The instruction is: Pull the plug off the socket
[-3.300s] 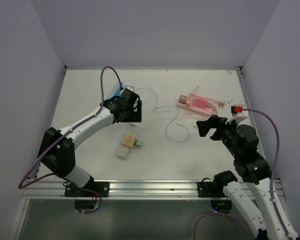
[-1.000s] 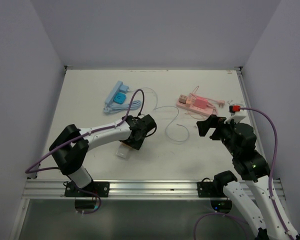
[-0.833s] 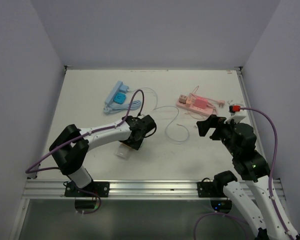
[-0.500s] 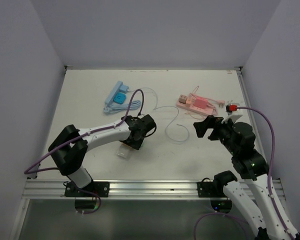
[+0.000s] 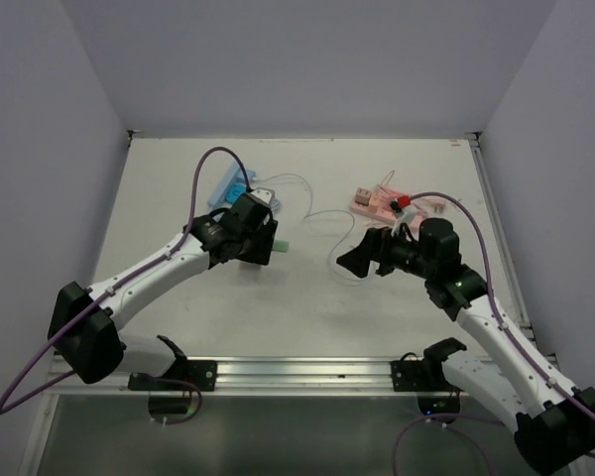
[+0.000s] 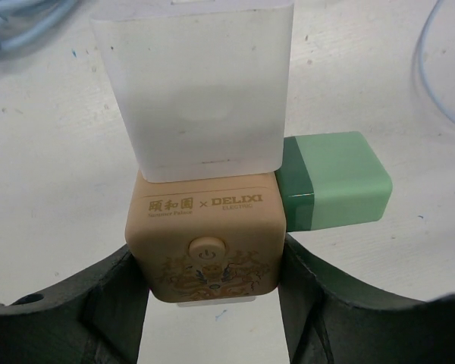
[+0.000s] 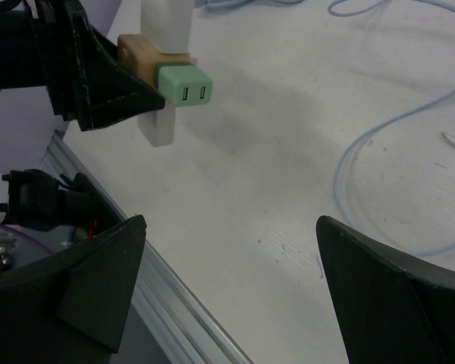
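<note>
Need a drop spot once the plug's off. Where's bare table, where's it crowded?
Bare: the near strip of table between the arms, up to the rail; also along its far edge. Crowded: blue strip behind the left gripper and its socket; pink strip and clear cable around the right gripper.

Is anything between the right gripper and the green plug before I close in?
Nothing visible. The right gripper is open and faces the green plug with only bare table between; the thin cable lies flat, off to one side. The left gripper holds the socket.
</note>
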Robot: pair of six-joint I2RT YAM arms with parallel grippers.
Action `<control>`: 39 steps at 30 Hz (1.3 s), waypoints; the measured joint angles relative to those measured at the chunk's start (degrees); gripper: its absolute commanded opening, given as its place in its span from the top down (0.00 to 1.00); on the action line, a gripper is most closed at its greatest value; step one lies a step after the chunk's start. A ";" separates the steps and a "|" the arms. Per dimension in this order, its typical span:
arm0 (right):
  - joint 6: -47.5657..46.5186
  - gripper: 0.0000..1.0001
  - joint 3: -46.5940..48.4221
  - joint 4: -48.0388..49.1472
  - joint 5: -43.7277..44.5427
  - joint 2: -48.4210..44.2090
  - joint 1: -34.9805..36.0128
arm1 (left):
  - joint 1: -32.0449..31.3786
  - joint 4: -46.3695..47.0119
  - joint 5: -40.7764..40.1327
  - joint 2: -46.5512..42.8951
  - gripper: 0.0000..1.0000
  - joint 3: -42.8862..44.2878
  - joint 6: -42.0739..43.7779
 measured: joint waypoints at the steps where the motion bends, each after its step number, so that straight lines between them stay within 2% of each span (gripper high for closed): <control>1: 0.39 0.01 -0.02 1.46 0.02 1.09 1.46 | 0.61 0.83 0.72 -0.76 1.00 -0.13 0.59; 8: -3.85 0.01 -0.02 12.31 1.51 7.54 11.78 | 2.01 4.68 6.86 -1.44 1.00 -2.71 5.40; 16: -20.50 0.01 -0.07 20.79 9.79 17.57 24.00 | 5.97 6.67 17.27 -1.44 1.00 -8.09 10.84; 23: -31.50 0.02 0.07 25.70 18.27 27.34 30.99 | 10.36 9.11 25.27 -2.01 1.00 -9.77 12.81; 31: -38.49 0.05 1.33 29.68 24.26 33.24 33.24 | 11.10 9.84 28.24 -3.08 1.00 -11.96 13.84; 39: -41.66 0.11 5.49 32.52 24.33 38.45 33.24 | 11.17 9.88 28.61 -3.26 1.00 -12.13 14.12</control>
